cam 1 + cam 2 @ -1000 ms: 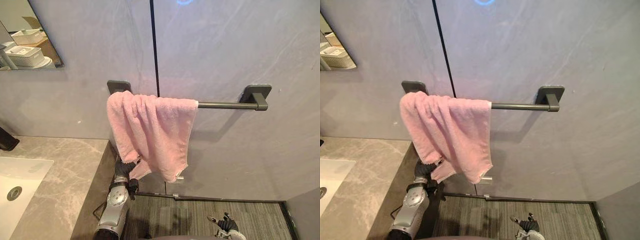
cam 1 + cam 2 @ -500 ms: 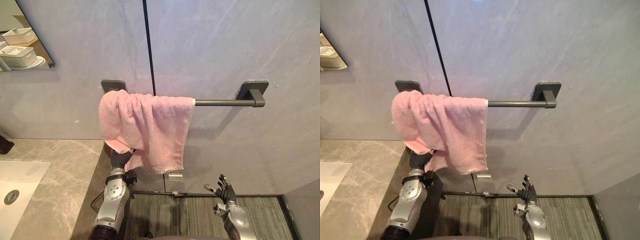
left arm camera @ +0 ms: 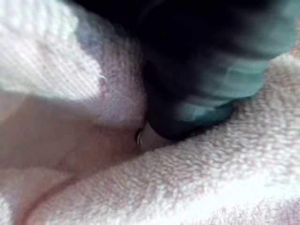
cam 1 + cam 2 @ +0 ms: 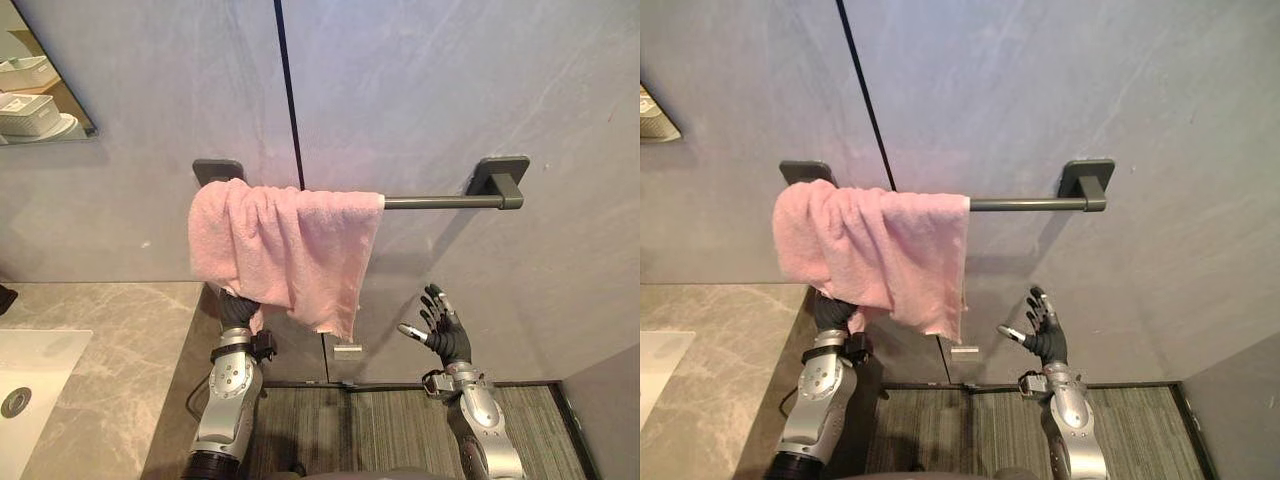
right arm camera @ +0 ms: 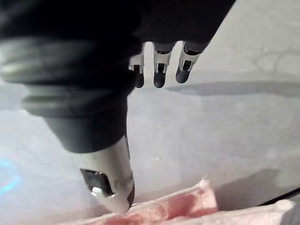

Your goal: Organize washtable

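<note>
Towel (image 4: 285, 245), pink, hangs over the left end of the wall rail (image 4: 440, 202), its lower left edge now bunched higher than a second ago. Left hand (image 4: 236, 312) is pushed up into its folds; its grip cannot be told. Right hand (image 4: 447, 335) has risen from near the floor to beside the hem, spread wide and holding nothing.

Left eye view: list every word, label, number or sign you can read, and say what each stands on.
None can be read.
The pink terry towel, the dark metal towel bar and the grey stone wall bear no print.
The small silver plate on the wall below the towel is too small to tell.
</note>
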